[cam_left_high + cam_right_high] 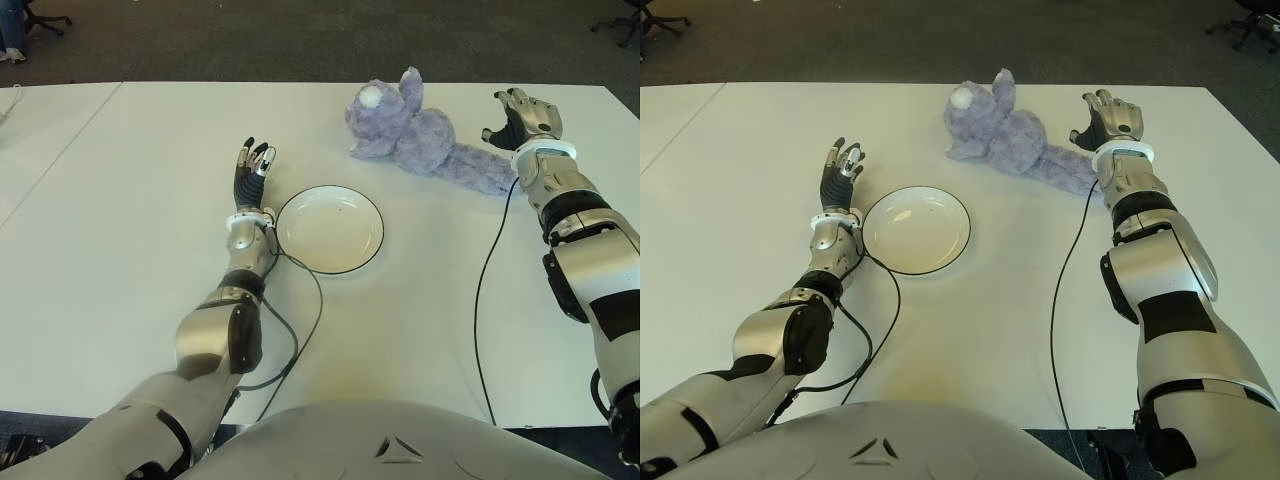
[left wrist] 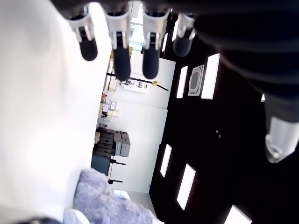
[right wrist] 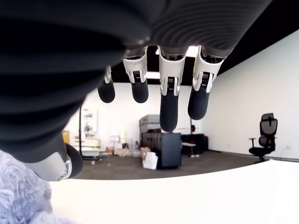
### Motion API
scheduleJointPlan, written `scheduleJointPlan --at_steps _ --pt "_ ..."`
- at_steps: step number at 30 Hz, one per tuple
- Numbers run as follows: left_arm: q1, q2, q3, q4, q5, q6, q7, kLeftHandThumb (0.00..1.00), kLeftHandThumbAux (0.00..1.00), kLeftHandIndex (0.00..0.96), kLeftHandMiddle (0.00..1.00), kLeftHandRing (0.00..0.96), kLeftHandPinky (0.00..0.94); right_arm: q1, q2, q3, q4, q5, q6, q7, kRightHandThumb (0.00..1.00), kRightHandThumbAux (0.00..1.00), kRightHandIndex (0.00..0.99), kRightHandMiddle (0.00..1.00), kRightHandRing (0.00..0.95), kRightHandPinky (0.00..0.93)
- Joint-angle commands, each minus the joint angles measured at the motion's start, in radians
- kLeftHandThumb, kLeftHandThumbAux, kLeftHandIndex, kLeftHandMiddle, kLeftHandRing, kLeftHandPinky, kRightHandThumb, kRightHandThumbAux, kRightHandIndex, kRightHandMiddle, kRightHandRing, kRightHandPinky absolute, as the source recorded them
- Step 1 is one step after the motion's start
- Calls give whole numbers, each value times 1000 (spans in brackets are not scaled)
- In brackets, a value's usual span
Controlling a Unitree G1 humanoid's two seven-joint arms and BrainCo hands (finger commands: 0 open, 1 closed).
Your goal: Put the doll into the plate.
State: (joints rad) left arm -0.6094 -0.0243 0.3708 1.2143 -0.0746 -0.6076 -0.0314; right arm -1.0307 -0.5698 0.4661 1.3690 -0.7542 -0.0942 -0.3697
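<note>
No text, label, brand name, number or sign can be read anywhere in these views. The only mark is a small embossed triangular emblem point(image 1: 398, 448) on the robot's grey chest shell, well below the plate point(image 1: 329, 229); it carries no letters. The shelves and boxes far across the room in the wrist views are too small to read.
</note>
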Motion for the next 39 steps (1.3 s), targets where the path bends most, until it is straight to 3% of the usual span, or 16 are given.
scheduleJointPlan --at_steps 1,5,7,8,11,15,16,18,28,39 --pt "232 -63 -26 138 30 118 38 0 503 84 188 172 109 18 32 -21 6 26 28 -20 523 581 35 0 203 389" --pt "236 -60 -20 139 28 103 25 0 506 85 189 172 112 19 32 -13 8 16 43 -27 537 584 40 0 206 385" --pt "239 -64 -19 136 25 90 20 0 506 84 190 175 111 18 32 -7 9 9 51 -25 534 579 39 0 189 341" --pt "242 -66 -20 135 24 84 18 0 505 82 188 176 103 17 32 -4 9 6 54 -23 507 566 34 0 157 270" --pt "242 -66 -28 135 28 89 25 0 504 79 187 177 101 10 33 8 11 -5 67 -11 474 556 26 0 121 214" --pt "239 -64 -34 137 29 95 31 0 498 69 182 174 96 -1 38 18 11 -13 79 18 392 534 4 0 43 124" --pt "239 -64 -34 137 28 95 32 0 497 65 182 173 91 -4 41 19 11 -13 81 28 319 512 0 0 10 57" --pt "237 -64 -35 136 29 92 33 0 497 61 179 171 87 -9 53 17 8 -6 84 56 254 486 0 0 0 9" --pt "232 -61 -35 136 30 98 30 0 489 54 174 165 81 1 79 -4 2 30 79 142 153 435 0 0 0 0" --pt "239 -51 -43 139 43 99 37 0 488 61 169 159 105 3 110 -6 4 33 83 189 166 444 0 0 0 0"
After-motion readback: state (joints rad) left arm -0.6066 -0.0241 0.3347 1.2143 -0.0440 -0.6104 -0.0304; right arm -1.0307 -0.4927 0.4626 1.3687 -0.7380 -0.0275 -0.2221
